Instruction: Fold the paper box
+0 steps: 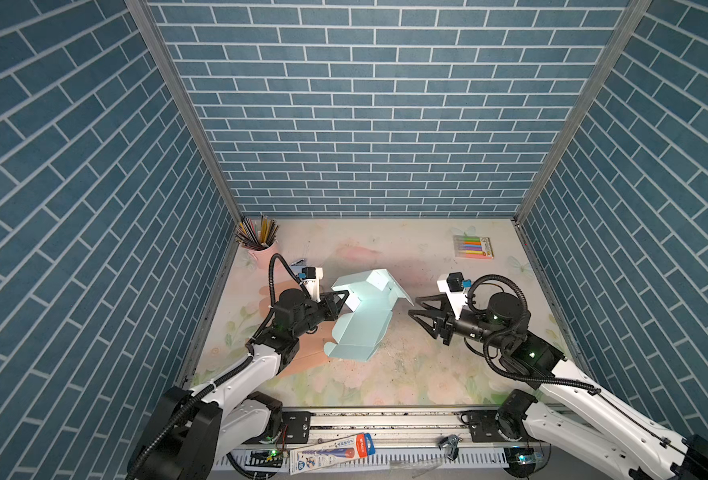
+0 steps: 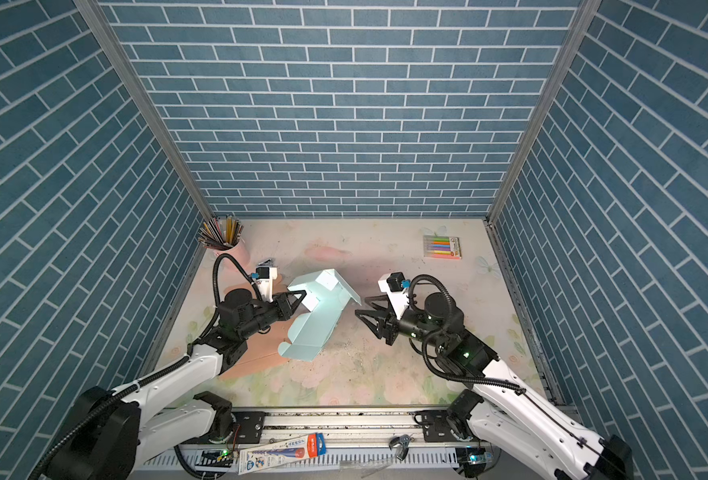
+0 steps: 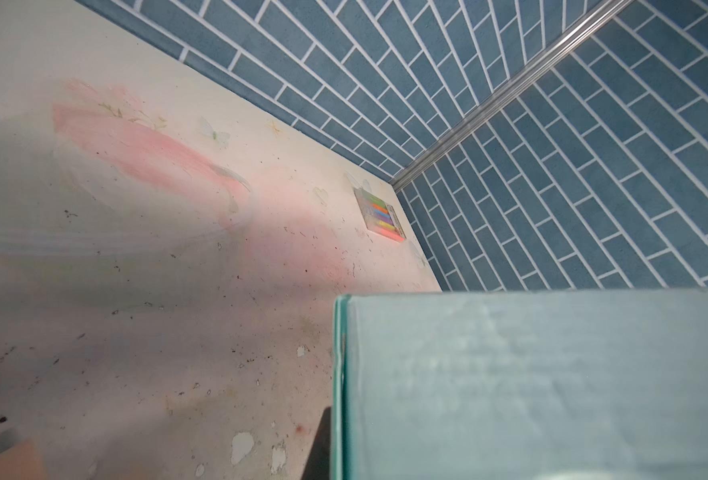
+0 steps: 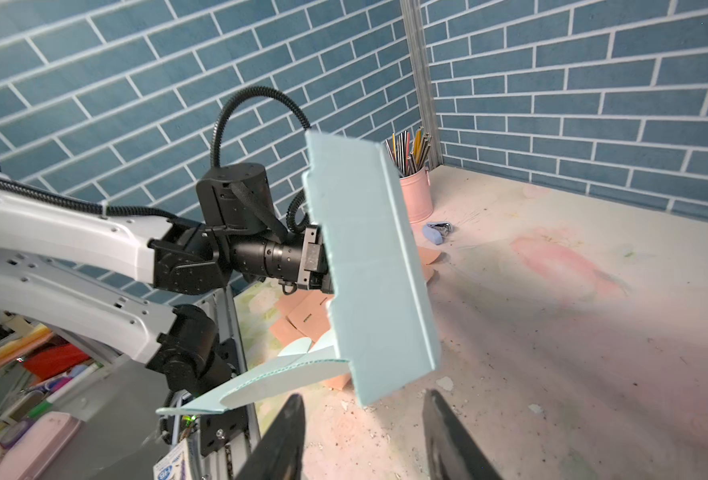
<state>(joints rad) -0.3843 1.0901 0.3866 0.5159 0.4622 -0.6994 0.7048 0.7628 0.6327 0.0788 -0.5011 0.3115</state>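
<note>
Left gripper [image 1: 345,300] is clamped on the paper box [image 1: 360,328]; right gripper [image 1: 413,306] stands open, empty, just beside the raised flap [image 4: 373,257]. Card looks light and springy. I'd pinch flap edges near the creases.

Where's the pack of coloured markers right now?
In both top views the marker pack lies flat near the far right corner of the table, behind the right gripper.

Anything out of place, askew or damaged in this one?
The table is strewn with dark specks and shows chipped patches in its surface. The paper box is half folded and tilted, one end pinched by the left gripper, flaps splayed; that fits mid-fold work.
</note>
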